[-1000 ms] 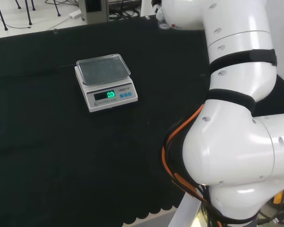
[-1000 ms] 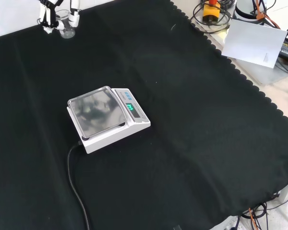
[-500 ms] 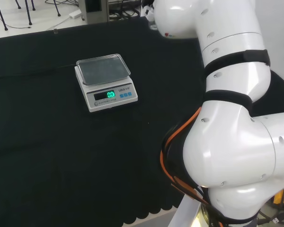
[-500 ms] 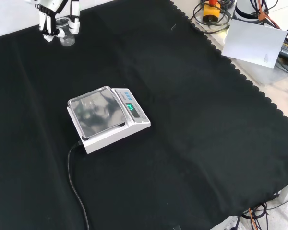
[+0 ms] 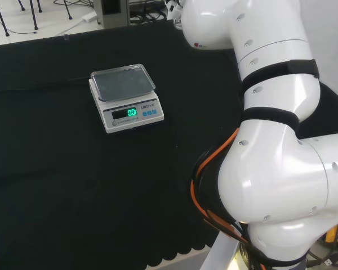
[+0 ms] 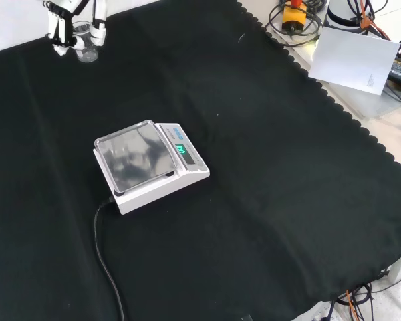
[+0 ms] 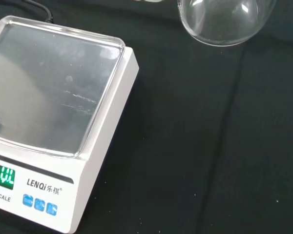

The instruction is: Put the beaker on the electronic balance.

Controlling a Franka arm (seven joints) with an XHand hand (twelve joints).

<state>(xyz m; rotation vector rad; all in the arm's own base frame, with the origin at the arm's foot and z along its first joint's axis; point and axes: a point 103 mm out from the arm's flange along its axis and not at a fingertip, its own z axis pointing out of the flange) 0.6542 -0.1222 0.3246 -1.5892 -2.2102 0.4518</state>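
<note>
A small clear glass beaker (image 6: 85, 47) sits between the black and white fingers of my hand (image 6: 65, 27) at the far top left of the front view, above the cloth's far edge. The fingers curl round it. In the wrist view the beaker's round base (image 7: 219, 22) hangs over the cloth beside the balance (image 7: 53, 112). The white electronic balance (image 6: 147, 164) with a bare steel pan and lit green display stands mid-cloth, well in front of the hand; in the head view the balance (image 5: 125, 97) is left of the arm.
A black cable (image 6: 103, 254) runs from the balance toward the front edge. Past the cloth's scalloped right edge lie a white sheet (image 6: 354, 60) and cables. The arm's white links (image 5: 270, 140) take up the right of the head view.
The hand with the beaker has risen a little and shifted left in the front view. The arm's upper link has swung left in the head view. The balance has not moved.
</note>
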